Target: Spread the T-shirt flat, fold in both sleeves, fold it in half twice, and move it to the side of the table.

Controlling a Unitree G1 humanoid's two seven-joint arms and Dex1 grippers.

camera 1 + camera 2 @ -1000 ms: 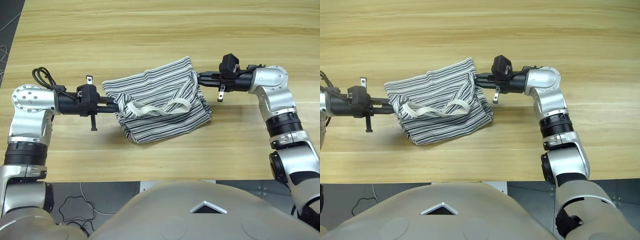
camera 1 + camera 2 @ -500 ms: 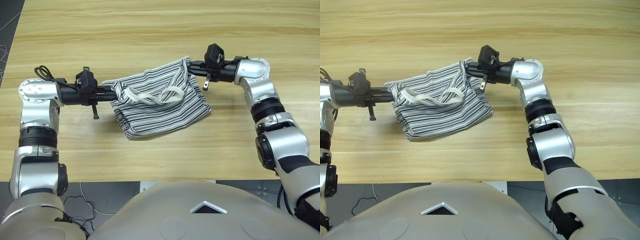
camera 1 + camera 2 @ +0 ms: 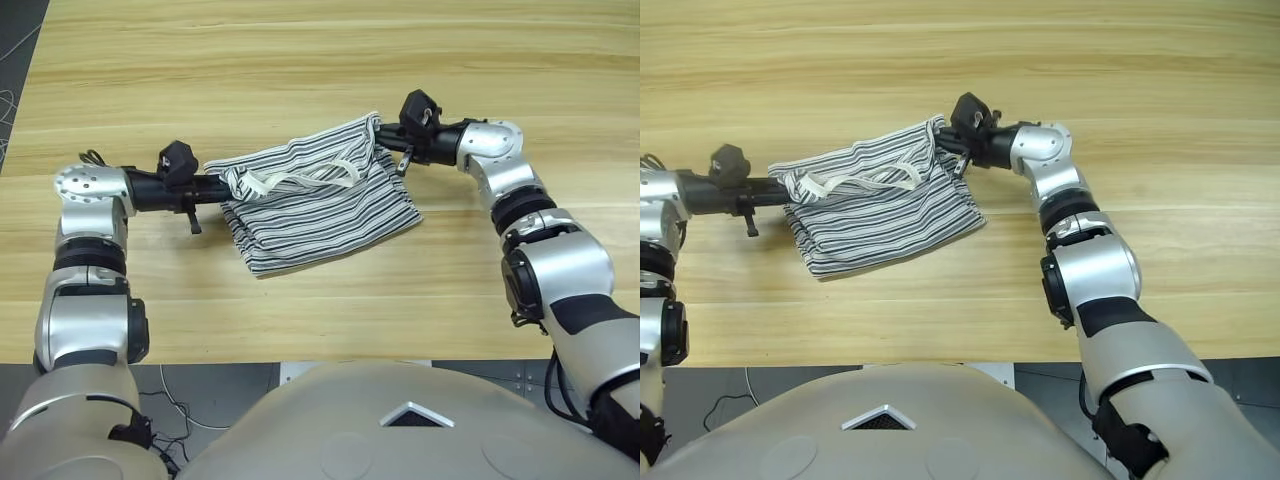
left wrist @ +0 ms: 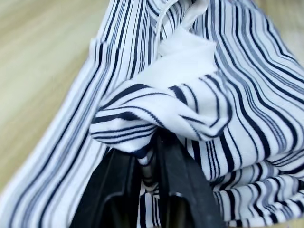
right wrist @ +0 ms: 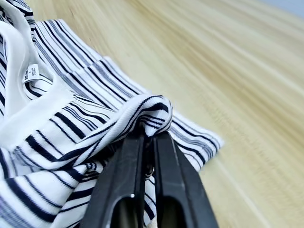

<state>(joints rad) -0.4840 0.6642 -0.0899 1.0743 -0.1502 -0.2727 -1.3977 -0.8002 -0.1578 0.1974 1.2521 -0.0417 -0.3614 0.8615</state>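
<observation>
1. T-shirt (image 3: 320, 205), striped and bunched into a rough fold, lying near the middle of the table (image 3: 300, 50), white collar band on top.
2. Left gripper (image 3: 224, 186) low over the table at the T-shirt's left edge, jaws pinched tight on a fold of cloth.
3. Right gripper (image 3: 380, 142) at the T-shirt's far right corner, jaws likewise clamped on fabric.
4. Near hem resting on the table.
</observation>
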